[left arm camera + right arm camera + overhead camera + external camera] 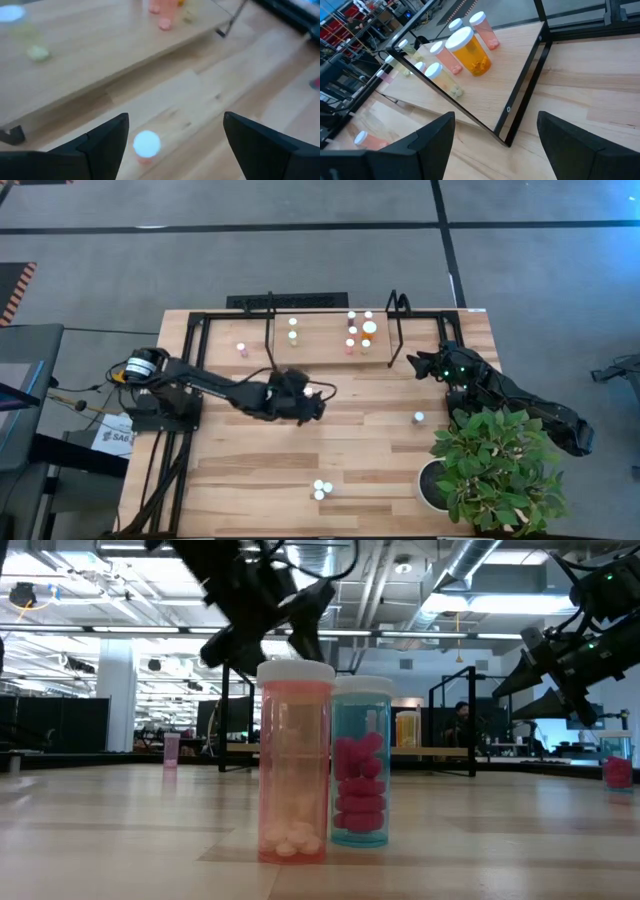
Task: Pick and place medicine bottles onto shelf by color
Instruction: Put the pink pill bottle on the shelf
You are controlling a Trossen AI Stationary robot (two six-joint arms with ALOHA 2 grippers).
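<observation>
The shelf [320,340], a light board in black tubing, lies at the table's far side. Several white-capped bottles stand on it, among them a larger-capped orange one [470,50] and pink ones [442,57]. My left gripper [176,120] is open above the table just in front of the shelf. A pink bottle with a white cap [147,145] stands on the table below and between its fingers, nearer one finger and apart from both. My right gripper [496,120] is open and empty beside the shelf's right end [412,364].
A pink bottle [295,760] and a blue one [360,765] stand together near the table's front edge [319,490]. Another bottle [418,417] stands at the right. A leafy plant [495,465] in a white pot [430,485] fills the near right corner.
</observation>
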